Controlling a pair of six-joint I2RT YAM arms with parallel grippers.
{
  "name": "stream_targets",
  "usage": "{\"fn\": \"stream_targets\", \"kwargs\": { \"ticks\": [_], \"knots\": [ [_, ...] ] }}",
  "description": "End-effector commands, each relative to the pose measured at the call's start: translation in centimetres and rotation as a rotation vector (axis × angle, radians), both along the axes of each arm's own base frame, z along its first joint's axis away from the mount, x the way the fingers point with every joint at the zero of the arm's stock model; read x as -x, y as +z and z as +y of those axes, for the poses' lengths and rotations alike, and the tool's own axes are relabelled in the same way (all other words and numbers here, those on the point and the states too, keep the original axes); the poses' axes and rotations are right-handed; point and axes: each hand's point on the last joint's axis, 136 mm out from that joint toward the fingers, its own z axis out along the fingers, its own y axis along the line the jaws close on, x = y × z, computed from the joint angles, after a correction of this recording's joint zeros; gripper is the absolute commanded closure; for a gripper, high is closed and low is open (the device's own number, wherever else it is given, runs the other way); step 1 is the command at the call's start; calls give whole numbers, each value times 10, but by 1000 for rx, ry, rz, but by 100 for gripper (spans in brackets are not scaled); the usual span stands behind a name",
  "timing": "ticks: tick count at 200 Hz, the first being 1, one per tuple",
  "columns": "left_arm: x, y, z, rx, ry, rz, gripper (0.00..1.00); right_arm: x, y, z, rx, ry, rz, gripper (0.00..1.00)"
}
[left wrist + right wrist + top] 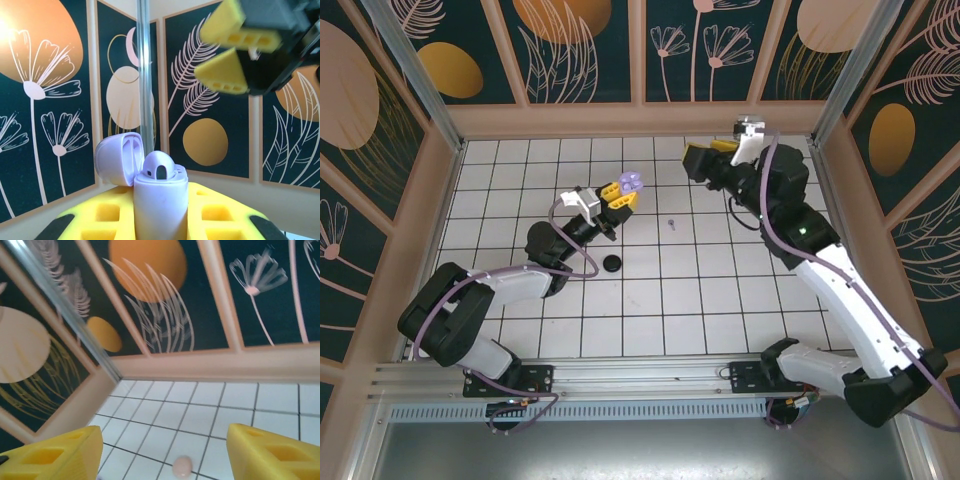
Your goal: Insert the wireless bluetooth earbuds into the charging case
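Two blocky yellow fingers of the left gripper (625,190) clamp a glossy lilac charging case (160,200), its domed lid flipped open and one rounded lilac earbud (159,169) seated inside. The right gripper (164,440) hangs over the white tiled table (720,300), jaws spread wide and empty. A second stemmed earbud (672,224) lies on a tile near a round black disc (612,264).
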Motion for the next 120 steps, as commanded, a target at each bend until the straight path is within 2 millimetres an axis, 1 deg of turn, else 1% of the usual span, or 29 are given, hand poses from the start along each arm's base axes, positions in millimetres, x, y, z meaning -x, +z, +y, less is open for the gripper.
{"fn": "stream_targets", "kwargs": {
  "ticks": [1, 16, 31, 61, 73, 87, 103, 120],
  "knots": [
    [9, 18, 5, 54, -5, -35, 100, -25, -106, 9, 82, 19, 288, 36],
    [10, 17, 4, 43, -13, -27, 100, -40, -156, 10, 156, 3, 385, 39],
    [12, 19, 4, 37, -20, -21, 100, -50, -200, 12, 227, -10, 476, 42],
    [16, 23, 5, 38, -29, -21, 100, -65, -273, 14, 359, -27, 632, 48],
    [17, 24, 6, 40, -30, -20, 100, -70, -294, 15, 406, -32, 675, 50],
    [18, 25, 6, 41, -31, -21, 100, -73, -313, 19, 458, -39, 707, 51],
    [19, 25, 7, 41, -33, -21, 100, -77, -330, 23, 503, -49, 731, 52],
    [19, 24, 7, 40, -34, -22, 100, -78, -342, 31, 529, -41, 750, 53]
  ]
}}
